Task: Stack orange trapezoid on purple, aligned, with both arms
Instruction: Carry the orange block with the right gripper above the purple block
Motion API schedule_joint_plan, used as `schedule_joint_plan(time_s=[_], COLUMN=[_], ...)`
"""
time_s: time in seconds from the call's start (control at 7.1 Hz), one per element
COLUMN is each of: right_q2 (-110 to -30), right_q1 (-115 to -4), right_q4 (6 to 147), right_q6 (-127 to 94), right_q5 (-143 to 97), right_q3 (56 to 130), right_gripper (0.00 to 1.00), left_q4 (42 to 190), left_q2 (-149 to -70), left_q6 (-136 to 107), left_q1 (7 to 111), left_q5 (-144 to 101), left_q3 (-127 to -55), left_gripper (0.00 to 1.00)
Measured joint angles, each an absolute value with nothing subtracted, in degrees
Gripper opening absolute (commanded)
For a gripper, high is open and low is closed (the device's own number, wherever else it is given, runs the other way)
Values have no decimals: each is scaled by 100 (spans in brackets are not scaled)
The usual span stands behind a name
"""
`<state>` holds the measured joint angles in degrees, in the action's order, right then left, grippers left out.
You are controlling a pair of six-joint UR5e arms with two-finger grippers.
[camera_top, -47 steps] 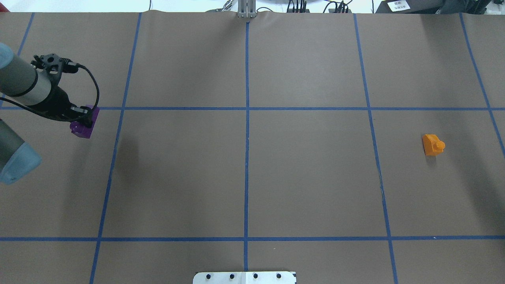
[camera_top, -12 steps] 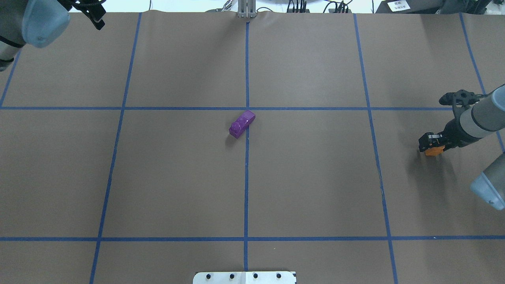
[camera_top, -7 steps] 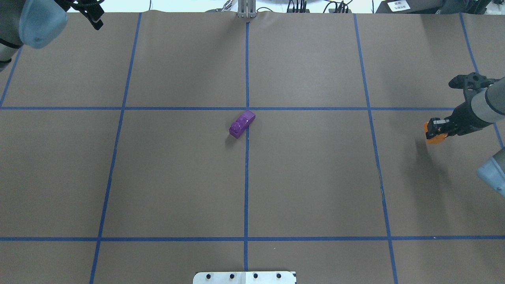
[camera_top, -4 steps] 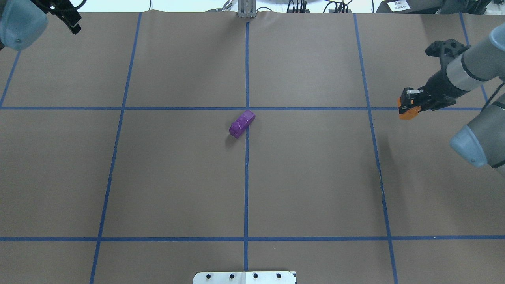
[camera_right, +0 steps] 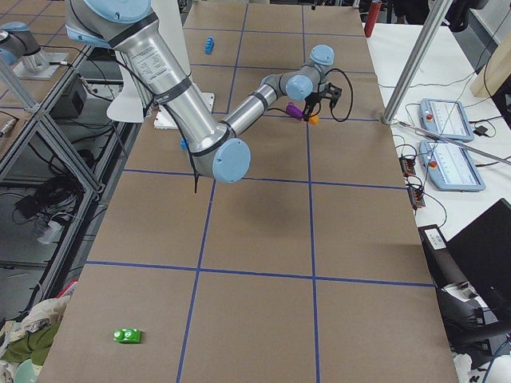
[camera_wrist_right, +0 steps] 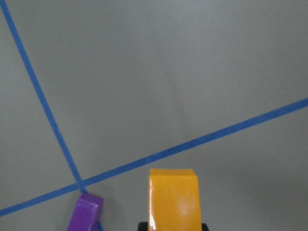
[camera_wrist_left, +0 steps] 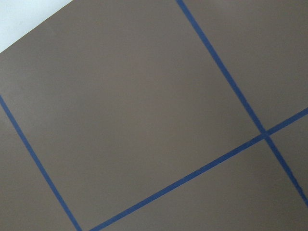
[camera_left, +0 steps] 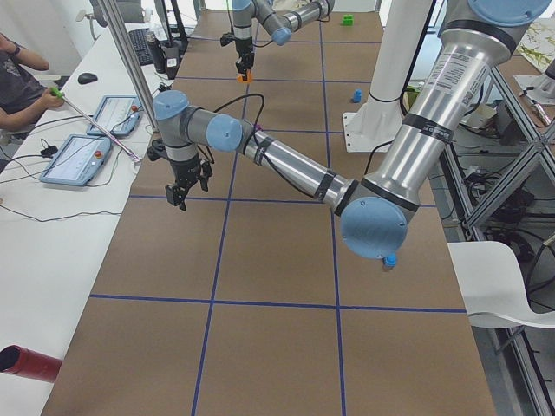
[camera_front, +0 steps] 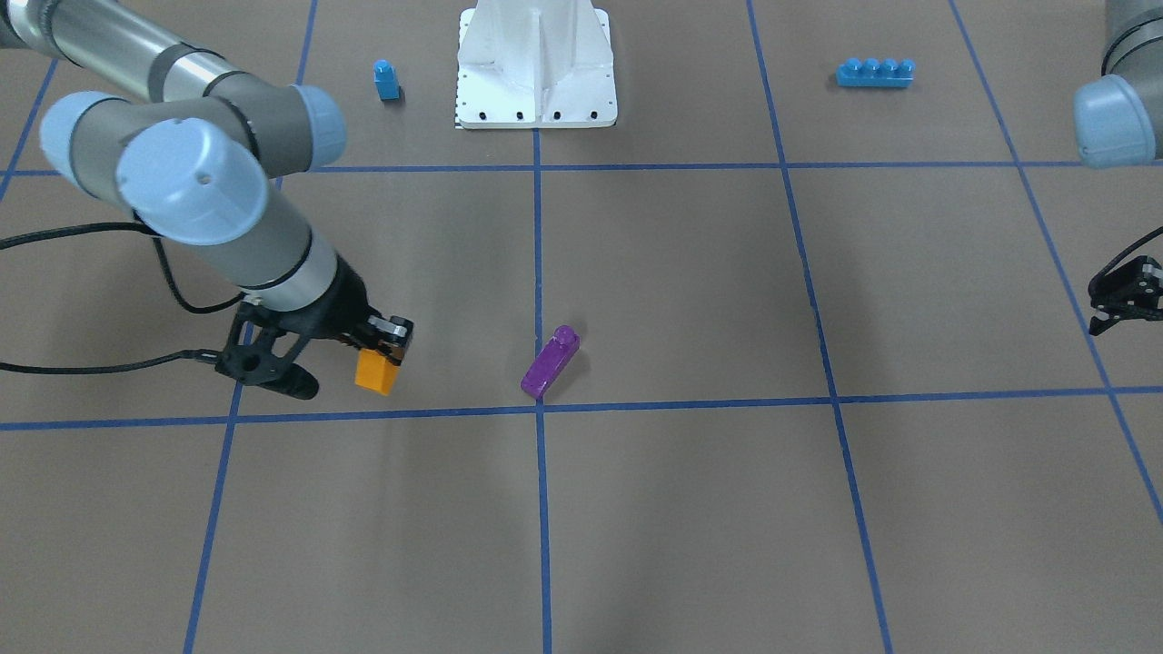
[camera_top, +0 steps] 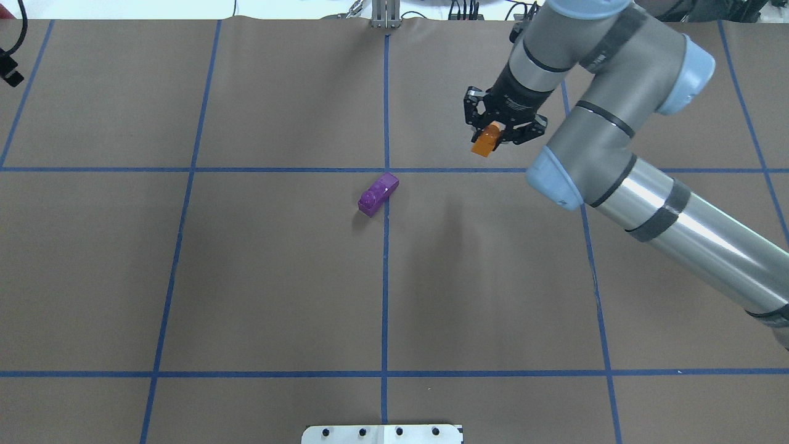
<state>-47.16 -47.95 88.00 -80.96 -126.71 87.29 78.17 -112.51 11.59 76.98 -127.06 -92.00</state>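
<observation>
**Orange trapezoid (camera_top: 484, 143) in the air in R fingers, purple (camera_top: 378, 194) on table**

Orange trapezoid: clamped btwn the fingers (camera_top: 472, 117) of the right gripper (camera_top: 493, 129), hanging below them, clear of the table (camera_top: 277, 277). Its shadow falls on the table apart from it. Wrist view shows a smooth orange face w/ a glint; stud not visible there.

Position: right of the purple, w/ a clear gap btwn them, not above it. In the right wrist view the purple shows only at the bottom edge, left of the orange.

Purple: lies alone nr table ctr, just robot-side of the tape crossing (camera_top: 386, 169), set diagonally against the centre line. Stud end points left & toward the robot, smooth end toward the crossing. Nothing touches it.

Left gripper (camera_front: 1096, 309): far out at the table's left edge, well apart from both bricks. Fingers look apart, nothing btwn them. Its wrist view shows only table & tape.

Also on table, robot side: blue single-stud brick (camera_front: 386, 80) to the right of the white base (camera_front: 536, 64), long blue four-stud brick (camera_front: 875, 73) to its left.
</observation>
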Motion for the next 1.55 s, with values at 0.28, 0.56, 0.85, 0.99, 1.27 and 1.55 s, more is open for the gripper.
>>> schedule_joint_plan(time_s=[0.28, 0.56, 0.85, 0.99, 1.27, 1.55], right_q2=[-3825, -3123, -2961, -2965, -2974, -2974], right_q1=[-4361, -3858, -3647, -3598, -3518, -3479], right_q4=[8994, 9008, 9011, 9015, 9012, 9007], right_q6=[-9169, -10141, -10410, -10614, -10952, -10974], right_q5=[-12443, -11788, -11574, -11559, -11555, -11568], right_q3=[8182, 7447, 7086, 6965, 6886, 6885], right_gripper=[0, 0, 0, 0, 0, 0], left_q4=[7970, 8002, 8006, 8007, 8011, 8013], left_q2=[-10873, -10720, -10699, -10697, -10696, -10696], left_q6=[1175, 1154, 1150, 1151, 1151, 1146], left_q1=[7838, 7867, 7870, 7868, 7867, 7866], left_q5=[-12709, -12709, -12715, -12717, -12718, -12712], left_q3=[-9026, -8963, -8924, -8917, -8907, -8904], left_gripper=[100, 100, 100, 100, 100, 100])
